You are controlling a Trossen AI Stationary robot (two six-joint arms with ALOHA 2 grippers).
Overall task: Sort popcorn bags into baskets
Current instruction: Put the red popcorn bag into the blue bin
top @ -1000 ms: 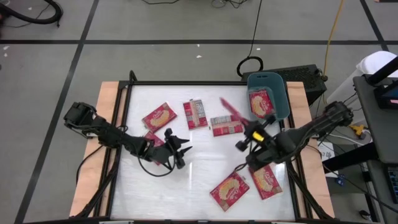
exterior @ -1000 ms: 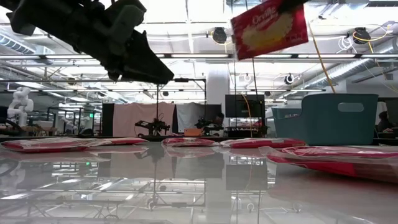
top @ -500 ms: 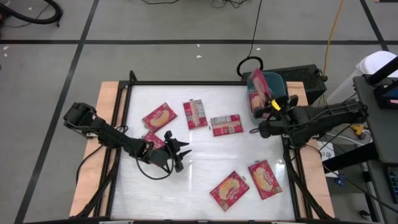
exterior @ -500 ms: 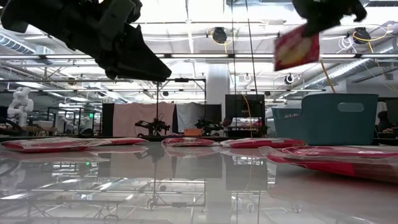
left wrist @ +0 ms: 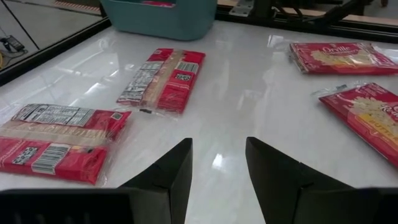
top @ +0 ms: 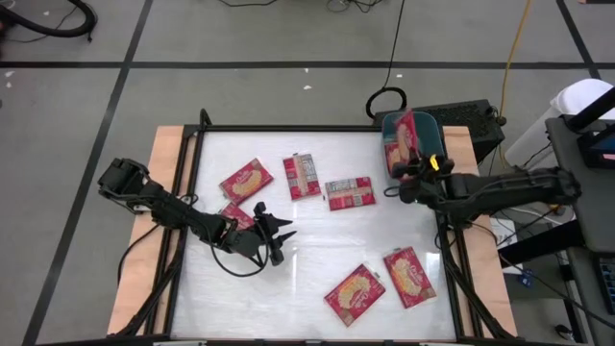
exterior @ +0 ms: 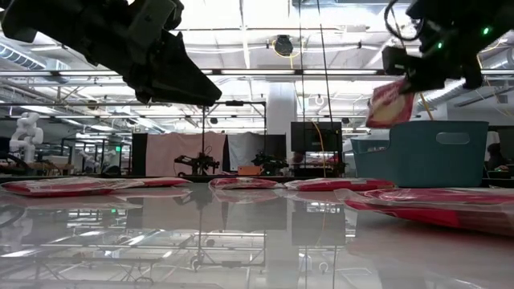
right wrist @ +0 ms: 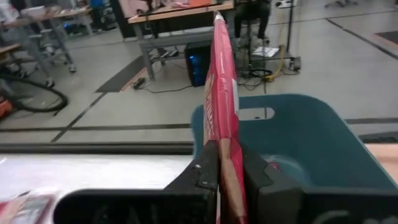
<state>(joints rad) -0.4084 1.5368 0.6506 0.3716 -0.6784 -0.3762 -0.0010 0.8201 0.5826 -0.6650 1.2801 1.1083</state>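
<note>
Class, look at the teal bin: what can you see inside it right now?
In the bin one red bag lies on the floor. The bag pinched upright in the right gripper hangs over it, hiding part of the inside.

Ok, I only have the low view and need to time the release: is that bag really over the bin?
Observer: Yes. From above, the bag in the right pincer hangs on edge over the bin.
Operator: Is the bin empty?
Observer: No. The right wrist view shows the red of another bag inside.
Operator: And the other arm?
Observer: The left pincer is open and empty, above the bare table.
</note>
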